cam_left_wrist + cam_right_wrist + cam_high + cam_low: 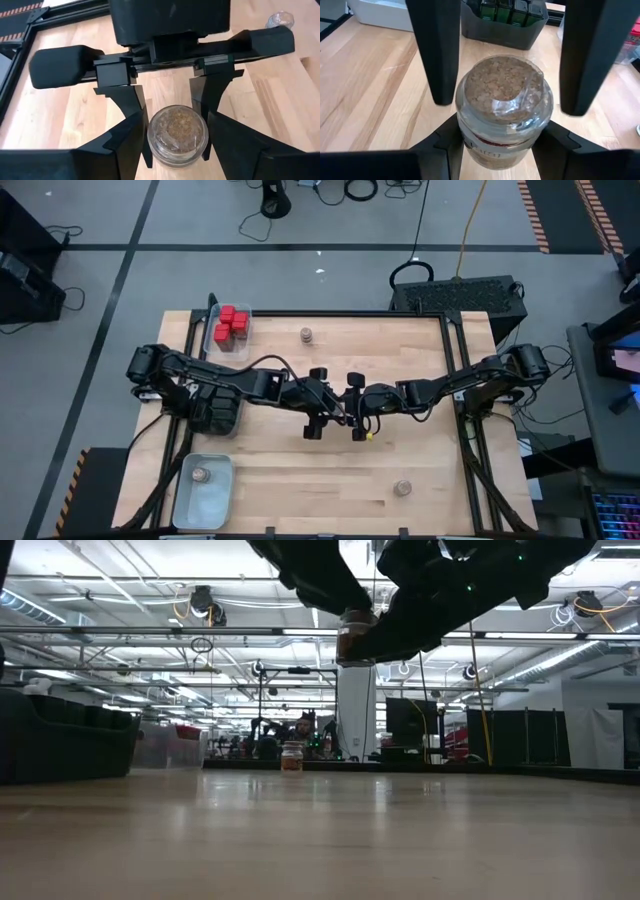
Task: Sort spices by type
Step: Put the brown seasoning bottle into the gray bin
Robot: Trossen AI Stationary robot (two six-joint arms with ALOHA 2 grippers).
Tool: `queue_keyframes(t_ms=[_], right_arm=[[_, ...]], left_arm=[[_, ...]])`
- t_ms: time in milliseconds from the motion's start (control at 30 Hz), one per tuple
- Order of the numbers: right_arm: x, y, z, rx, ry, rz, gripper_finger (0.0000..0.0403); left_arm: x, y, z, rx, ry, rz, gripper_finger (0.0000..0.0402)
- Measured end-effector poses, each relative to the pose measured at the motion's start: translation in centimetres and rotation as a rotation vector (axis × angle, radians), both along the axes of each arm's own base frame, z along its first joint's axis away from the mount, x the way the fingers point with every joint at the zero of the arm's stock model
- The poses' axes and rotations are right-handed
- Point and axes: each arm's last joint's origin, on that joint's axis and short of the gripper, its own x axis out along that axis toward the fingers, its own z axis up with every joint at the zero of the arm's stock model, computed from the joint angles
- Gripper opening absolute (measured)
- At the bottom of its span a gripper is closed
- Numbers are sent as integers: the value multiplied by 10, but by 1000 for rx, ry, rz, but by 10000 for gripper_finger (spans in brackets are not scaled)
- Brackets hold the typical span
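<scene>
Robotics lab or workshop: open ceiling pipes (150,635), grey floor with hazard tape (533,215), floor cables (360,190).

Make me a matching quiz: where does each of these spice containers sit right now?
Things:
1 red tins
2 dark tins
3 lifted jar

Places:
A in the dark bin
B gripped by the right pincer, with the left pincer open around it
C in the clear tray

Pairs: 1-C, 2-A, 3-B
</scene>
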Motion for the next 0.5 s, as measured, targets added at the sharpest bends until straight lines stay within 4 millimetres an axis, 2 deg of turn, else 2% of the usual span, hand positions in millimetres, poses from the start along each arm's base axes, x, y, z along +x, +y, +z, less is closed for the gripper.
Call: queue_keyframes(t_ms=[500], right_arm=[[1,0,1,4,-12,-3,164]], left_arm=[[0,0,0,-25,1,20,221]])
